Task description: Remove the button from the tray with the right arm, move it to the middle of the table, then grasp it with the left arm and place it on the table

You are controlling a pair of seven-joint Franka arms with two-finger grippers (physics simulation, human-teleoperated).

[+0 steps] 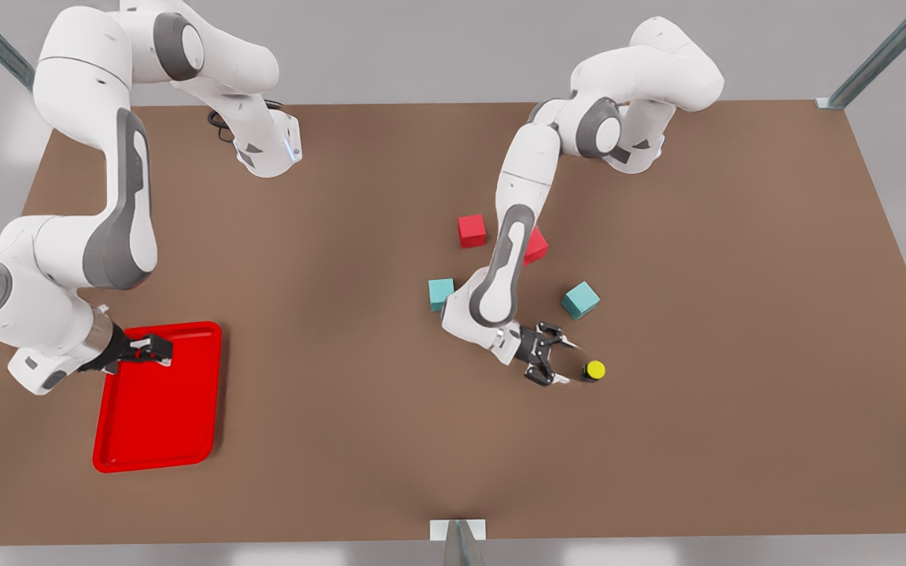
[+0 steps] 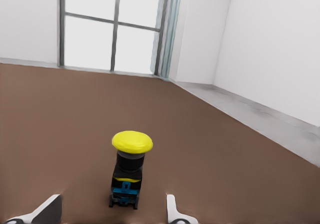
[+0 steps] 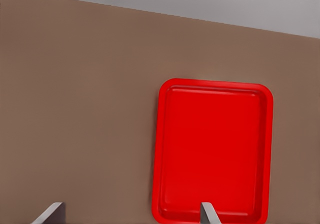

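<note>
Low in the front view, the red tray (image 1: 158,424) lay on the brown table (image 1: 343,314) at lower left, with the right gripper (image 1: 156,350) over its top rim, fingers apart. Right of centre, the button (image 1: 594,370) stood upright on the table just off the left gripper (image 1: 559,358), whose fingers (image 2: 172,209) were spread and not touching it. Two red cubes (image 1: 472,230) and two teal cubes (image 1: 580,299) sat behind that arm, one red cube partly hidden by it; grey walls and a window (image 2: 115,29) lay beyond.
</note>
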